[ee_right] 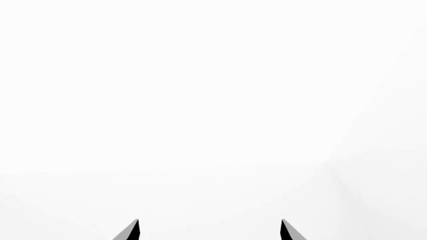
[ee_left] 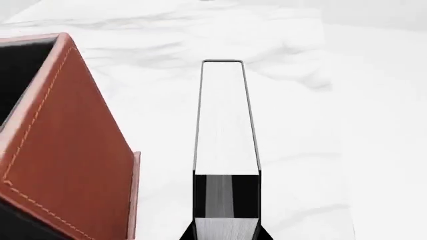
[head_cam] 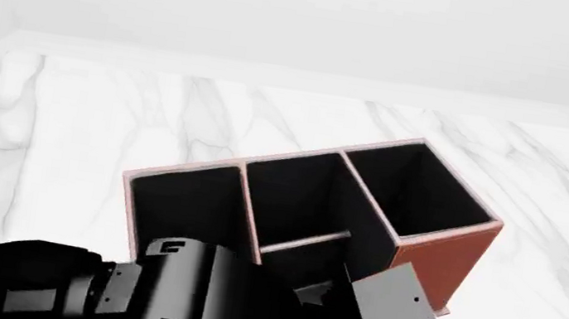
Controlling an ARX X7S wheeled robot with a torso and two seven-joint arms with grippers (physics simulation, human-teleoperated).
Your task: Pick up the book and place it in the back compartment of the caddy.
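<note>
The left gripper [ee_left: 225, 235] clamps the book [ee_left: 225, 120] page-edges up beside the caddy [head_cam: 310, 213] near the marble counter's front edge for lowering in, while the right gripper [ee_right: 208, 230] hangs parted, holding nothing.

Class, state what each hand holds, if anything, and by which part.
The left hand clamps the book at one end, across its covers. The right hand is open, holding nothing.

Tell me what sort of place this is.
Likely a simulated desk or counter: a white marble-look tabletop against bare white walls, with only a leather-look caddy and a book on it.
</note>
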